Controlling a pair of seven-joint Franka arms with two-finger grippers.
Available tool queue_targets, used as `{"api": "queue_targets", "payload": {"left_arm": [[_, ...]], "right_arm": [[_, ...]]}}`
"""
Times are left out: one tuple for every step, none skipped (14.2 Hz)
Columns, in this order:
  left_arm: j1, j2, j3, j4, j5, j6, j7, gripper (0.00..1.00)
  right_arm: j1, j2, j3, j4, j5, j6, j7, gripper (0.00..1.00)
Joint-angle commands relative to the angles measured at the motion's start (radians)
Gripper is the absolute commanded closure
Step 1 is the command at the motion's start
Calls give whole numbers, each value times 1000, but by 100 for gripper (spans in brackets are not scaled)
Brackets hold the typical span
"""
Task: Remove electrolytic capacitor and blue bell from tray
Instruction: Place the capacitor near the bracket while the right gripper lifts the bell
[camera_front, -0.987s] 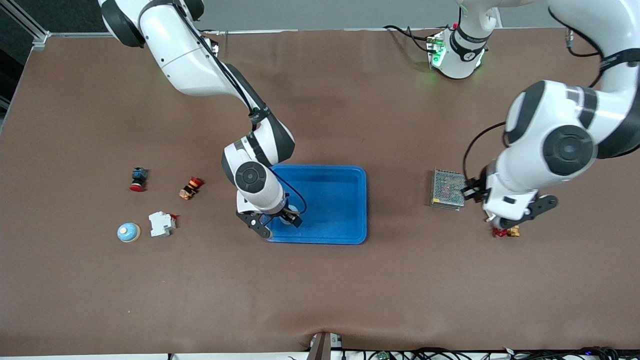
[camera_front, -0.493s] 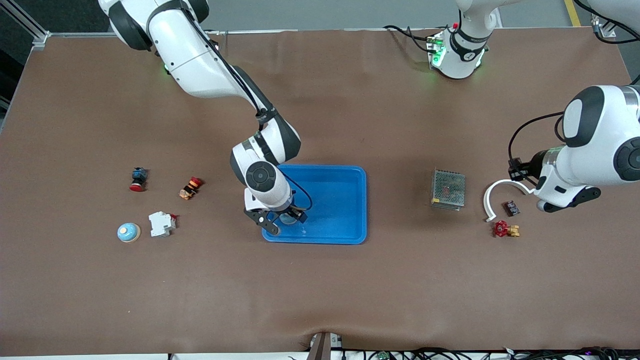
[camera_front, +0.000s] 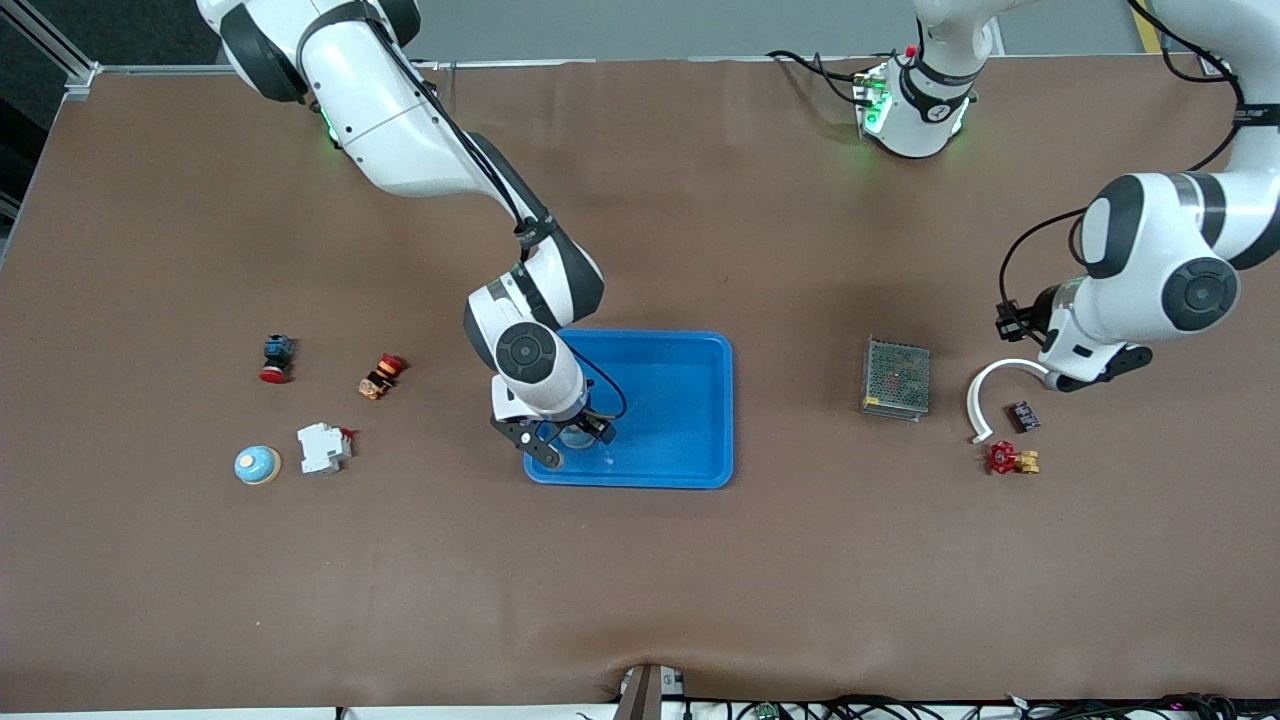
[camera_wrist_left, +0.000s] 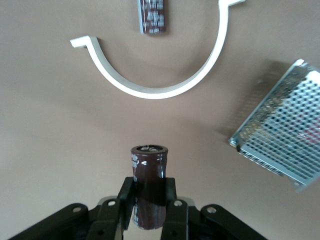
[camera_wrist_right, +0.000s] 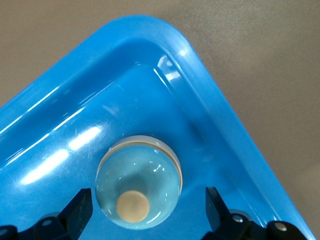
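A light-blue bell with a beige button stands in a corner of the blue tray, the corner nearer the front camera at the right arm's end. My right gripper is low over it and open, one finger on each side and neither touching the bell. In the front view the right gripper mostly hides the bell. My left gripper is shut on a dark brown capacitor. It holds the capacitor upright above the table, behind the white curved bracket in the front view.
A second light-blue bell, a white breaker and two push buttons lie toward the right arm's end. A metal mesh box, a small dark module and a red valve lie toward the left arm's end.
The left arm has swung down and away from over the red valve and bracket, uncovering them, with the capacitor still held. The right gripper has shifted slightly farther over the tray.
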Motion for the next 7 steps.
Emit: {"api": "queue_targets", "payload": {"left_arm": [[34,-48,-5,-156,-2,131,27,100],[45,-46,-4,-186,6,176,32,100],[71,-39,-5,-209,45,222,32,100],[92,-23,-7,-238,88,284,32,100],[112,-3,-7,-262,111,350,32,100],[128,14,-7,-274,130,395,32,100],[134,30,-7,-276,150,417,32,100]], "right_arm": [[13,24,-12,27,-7,7,8,0],[13,24,-12,27,-7,7,8,0],[13,24,-12,27,-7,7,8,7],[13,24,-12,27,-7,7,8,19],[13,24,-12,27,-7,7,8,31],[13,24,-12,27,-7,7,8,40],[13,24,-12,27,-7,7,8,49]]}}
